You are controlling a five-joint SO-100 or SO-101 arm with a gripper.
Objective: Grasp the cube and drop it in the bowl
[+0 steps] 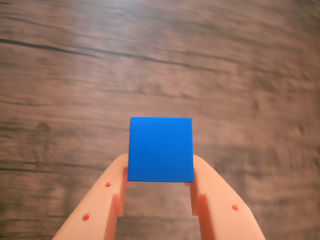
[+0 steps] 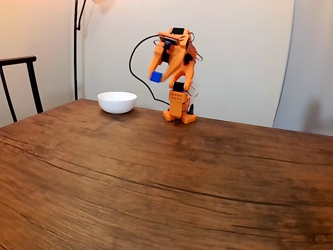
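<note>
Your orange pincer [image 1: 160, 200] grips the small bright-blue cube [image 1: 160, 149] aloft; swing it over the glossy white bowl [image 2: 117, 101] near the desk's far edge before opening.

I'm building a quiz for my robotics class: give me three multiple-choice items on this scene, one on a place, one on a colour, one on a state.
1. In the fixed view, where is the bowl relative to the arm's base?
A. To its left
B. To its right
C. Directly in front of it

2. What colour is the cube?
A. Red
B. Blue
C. Green

3. What is the state of the pincer?
A. Open above the table
B. Shut on nothing
C. Shut on the cube

Answers:
1. A, the white bowl sits on the table left of the orange base.
2. B, both views show a bright-blue cube.
3. C, in the wrist view both fingers press the cube's sides, and in the fixed view it is held clear of the table.
</note>
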